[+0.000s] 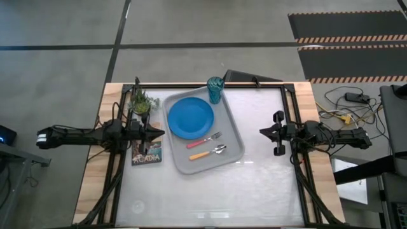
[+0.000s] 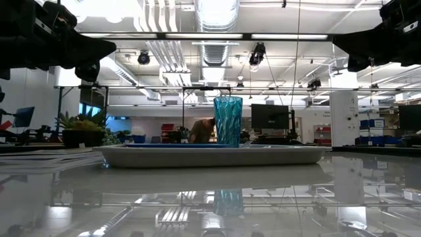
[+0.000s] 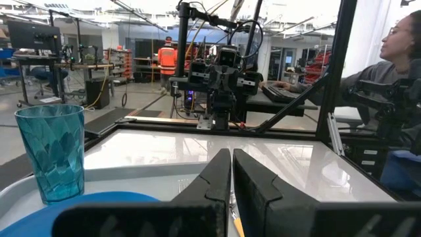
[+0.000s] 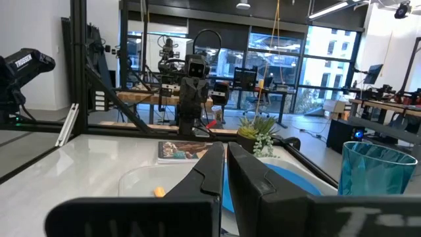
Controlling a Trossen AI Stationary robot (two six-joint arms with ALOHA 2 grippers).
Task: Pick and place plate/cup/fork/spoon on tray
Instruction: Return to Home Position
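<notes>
Resting with left end effector (image 1: 156, 133), right end effector (image 1: 266, 132) both closed, flanking tray (image 1: 236, 145). Would grip light, slick cup (image 1: 215, 90) mid-wall, thin fork (image 1: 205, 140) and spoon (image 1: 208, 152) by handles.

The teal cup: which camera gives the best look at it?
The left wrist view: the cup stands whole, close, its textured wall clear. The low view shows it side-on but farther; the high view only from above; the right wrist view crops it.

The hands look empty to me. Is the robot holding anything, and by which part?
Nothing is held. Left gripper and right gripper are shut and empty, each beside the tray.
</notes>
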